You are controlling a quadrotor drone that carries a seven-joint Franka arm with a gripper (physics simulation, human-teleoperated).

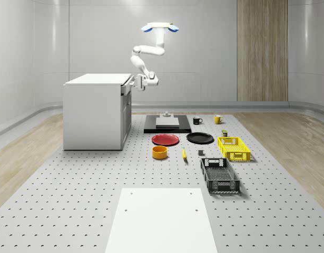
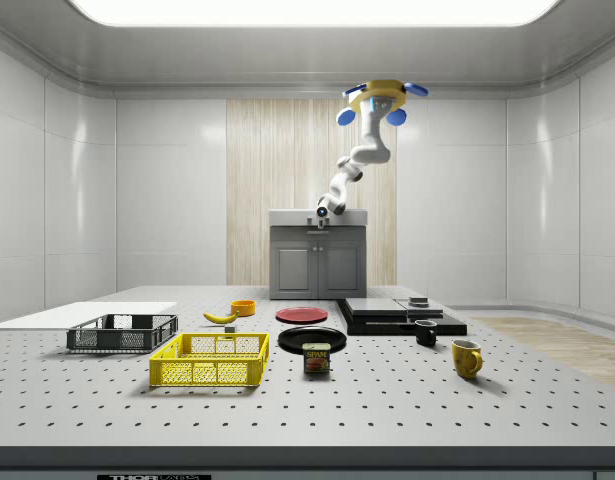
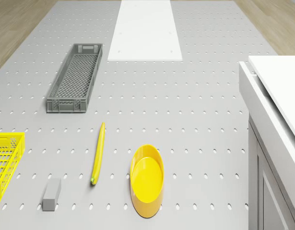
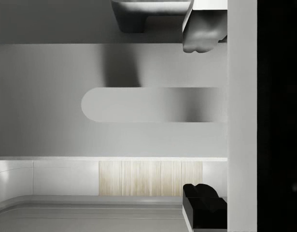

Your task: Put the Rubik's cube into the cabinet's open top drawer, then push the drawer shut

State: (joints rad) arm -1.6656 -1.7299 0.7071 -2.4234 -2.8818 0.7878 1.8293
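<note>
In the whole-scene view, one drone (image 1: 160, 27) hovers in the air beside the one cabinet (image 1: 93, 113). Its gripper (image 1: 136, 82) is right at the top drawer (image 1: 126, 90). On the table (image 1: 72, 200) are two plates, one red plate (image 1: 165, 139) and one black plate (image 1: 199, 138). There are two mugs, one black mug (image 1: 197, 120) and one yellow mug (image 1: 217, 119), and two crates, one yellow crate (image 1: 233, 148) and one dark crate (image 1: 219, 176).

The side view shows the drone high up in front of the cabinet.

The drone view shows one yellow bowl (image 3: 147, 179) and one banana (image 3: 98, 154).

In the wrist view, I cannot tell if the gripper is open or closed.

White cabinet (image 1: 93, 113); grey table (image 1: 72, 200) dotted with holes; red plate (image 1: 165, 139), black plate (image 1: 199, 138); yellow bowl (image 1: 159, 152), yellow mesh crate (image 1: 234, 148), dark grey mesh crate (image 1: 219, 175).
</note>
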